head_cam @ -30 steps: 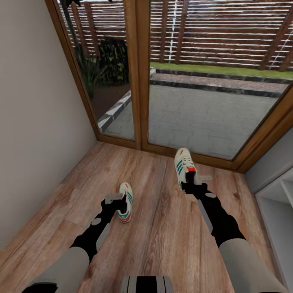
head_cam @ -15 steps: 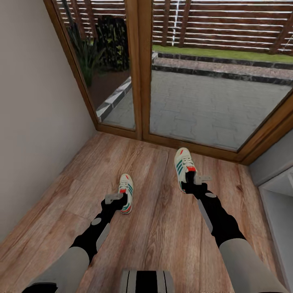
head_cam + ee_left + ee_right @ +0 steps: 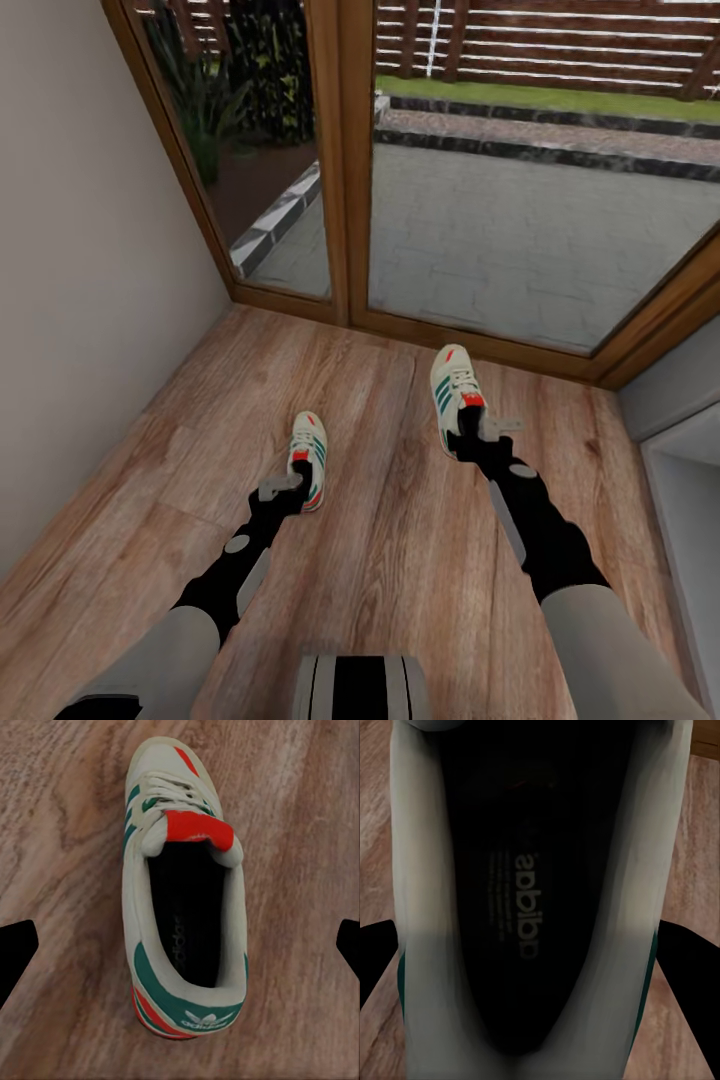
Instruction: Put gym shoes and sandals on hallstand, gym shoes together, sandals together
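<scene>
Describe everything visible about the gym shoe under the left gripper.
The left gym shoe is a cream-white lace-up sneaker with green side stripes, a red-orange tongue patch, a green and red heel with a white trefoil logo, and a dark insole with printed lettering. It stands upright on its sole on the wood-plank floor, toe pointing toward the glass door. The left gripper hangs above it, its fingers apart on either side of the shoe, not touching it.

home corridor | plank floor (image 3: 380, 520) | glazed patio door (image 3: 345, 160)
</scene>
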Motion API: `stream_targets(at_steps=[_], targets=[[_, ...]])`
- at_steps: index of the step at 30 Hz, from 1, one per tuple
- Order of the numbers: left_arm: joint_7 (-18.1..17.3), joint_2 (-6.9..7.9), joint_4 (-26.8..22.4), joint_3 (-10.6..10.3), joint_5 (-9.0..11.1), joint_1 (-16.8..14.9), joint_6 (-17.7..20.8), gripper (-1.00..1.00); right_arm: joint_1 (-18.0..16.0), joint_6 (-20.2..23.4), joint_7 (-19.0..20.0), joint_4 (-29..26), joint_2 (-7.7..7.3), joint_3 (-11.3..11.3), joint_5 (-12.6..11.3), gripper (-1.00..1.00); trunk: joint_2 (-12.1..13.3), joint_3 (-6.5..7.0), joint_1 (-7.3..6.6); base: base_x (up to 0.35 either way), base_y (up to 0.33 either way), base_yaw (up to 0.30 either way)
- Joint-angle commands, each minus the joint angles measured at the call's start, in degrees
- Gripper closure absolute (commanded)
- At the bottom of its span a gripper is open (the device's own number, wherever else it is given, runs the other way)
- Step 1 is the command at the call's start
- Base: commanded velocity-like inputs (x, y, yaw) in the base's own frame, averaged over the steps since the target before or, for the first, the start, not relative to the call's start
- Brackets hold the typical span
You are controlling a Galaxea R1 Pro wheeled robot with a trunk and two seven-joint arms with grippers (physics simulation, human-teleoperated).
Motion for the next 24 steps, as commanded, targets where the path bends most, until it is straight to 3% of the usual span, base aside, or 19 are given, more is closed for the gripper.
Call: stream_targets(at_steps=[1, 14, 24], targets=[[-0.26, -0.05, 0.01, 0.19, 0.39, -0.03, -0.13, -1.0, -0.01, 0.32, -0.14, -0.6, -0.01, 0.04, 0.02, 1.0, -0.03, -0.26, 0.01, 0.0, 0.0, 0.0], [-0.27, -0.06, -0.04, 0.18, 0.39, -0.03, -0.13, -1.0, -0.03, 0.32, -0.2, -1.76, 0.01, 0.04, 0.01, 1.0, -0.04, -0.48, 0.04, 0.001, 0.0, 0.0], [-0.25, -0.06, -0.04, 0.18, 0.38, -0.03, -0.13, -1.0, -0.01, 0.32, -0.02, -1.68, 0.0, 0.04, 0.05, 1.0, -0.04, -0.48, 0.04, 0.092, 0.0, 0.0]])
